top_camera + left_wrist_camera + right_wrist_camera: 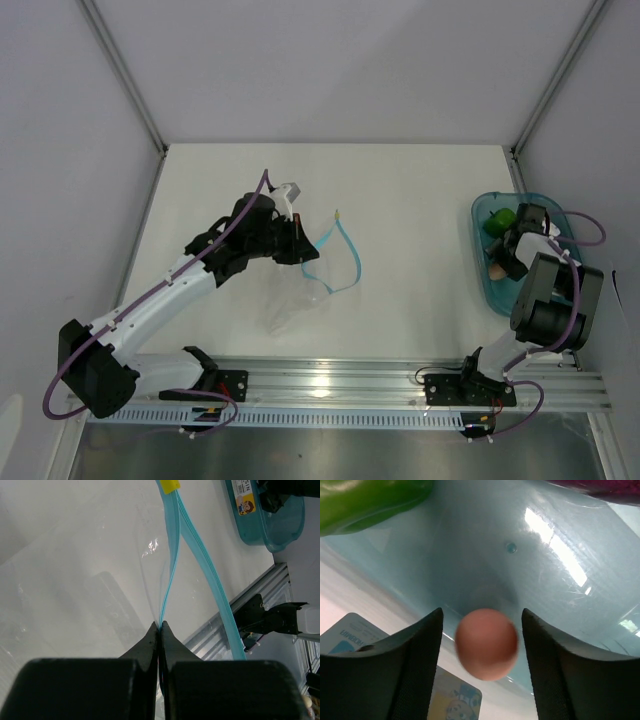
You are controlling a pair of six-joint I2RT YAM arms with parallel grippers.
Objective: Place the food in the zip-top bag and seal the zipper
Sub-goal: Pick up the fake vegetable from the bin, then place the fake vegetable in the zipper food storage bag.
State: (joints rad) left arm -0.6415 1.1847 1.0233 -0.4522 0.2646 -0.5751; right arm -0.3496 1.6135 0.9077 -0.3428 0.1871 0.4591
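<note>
My left gripper (298, 246) is shut on the zip-top bag's zipper (172, 555) partway along one side of the mouth and holds that edge up (160, 626). The clear bag (297, 298) hangs crumpled to the table with its mouth spread in a loop. The other teal strip (210, 580) runs apart from the pinched one. My right gripper (481, 611) is down inside the teal tray (545, 580). Its fingers stand open on either side of the beige-pink egg (486, 644), with a gap on each side. The green pepper (365, 500) and the purple eggplant (600, 486) lie beyond.
The teal tray (488, 208) sits at the table's right edge, with the green pepper (500, 218) showing in it. A yellow slider tab (169, 485) sits at the zipper's far end. An aluminium rail (330, 385) runs along the near edge.
</note>
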